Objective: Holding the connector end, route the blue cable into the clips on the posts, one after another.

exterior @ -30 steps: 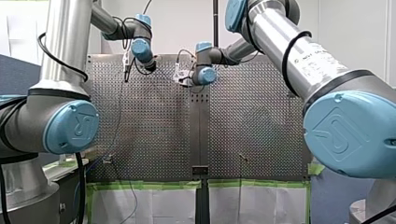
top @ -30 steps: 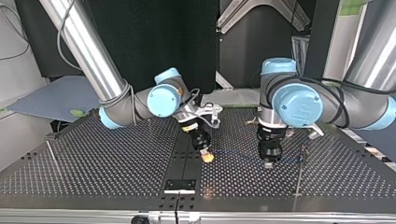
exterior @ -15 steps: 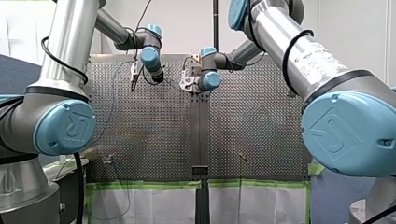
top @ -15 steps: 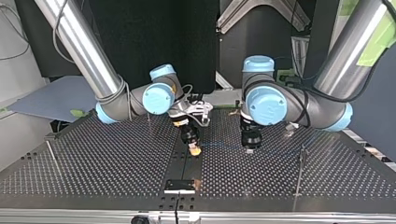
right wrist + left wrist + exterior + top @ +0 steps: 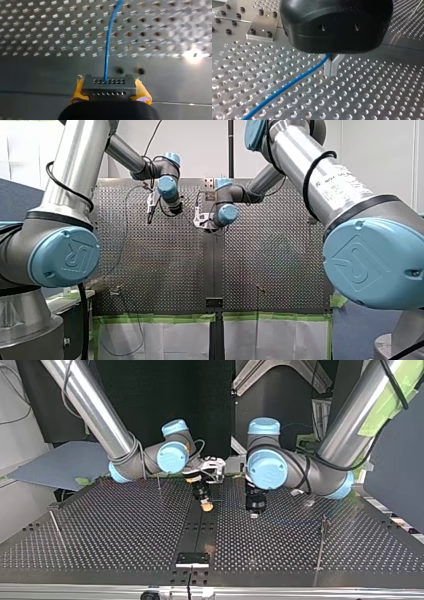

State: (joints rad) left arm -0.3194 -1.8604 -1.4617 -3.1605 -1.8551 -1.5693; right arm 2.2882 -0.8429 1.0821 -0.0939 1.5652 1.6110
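Observation:
My right gripper [image 5: 110, 93] has its yellow pads shut on a grey connector block [image 5: 110, 85]. The blue cable [image 5: 109, 42] runs out of that block over the perforated table. My left gripper [image 5: 332, 74] has its metal fingers shut on the same blue cable [image 5: 287, 86], which trails off to one side of them. In the top view my right gripper [image 5: 206, 506] and my left gripper [image 5: 254, 514] hang close together just above the table's middle. Thin posts stand at the top view's left [image 5: 159, 483], far left [image 5: 54, 521] and right [image 5: 322, 536].
A black plate [image 5: 192, 559] sits at the table's near edge in the top view. A bolted metal bracket [image 5: 260, 26] lies beside my left gripper. Green tape and white sheets [image 5: 165, 335] hang below the table edge in the front view.
In the top view both grippers have moved back, away from the camera, and closer together. In the front view my left gripper has shifted right. Both grips are unchanged.

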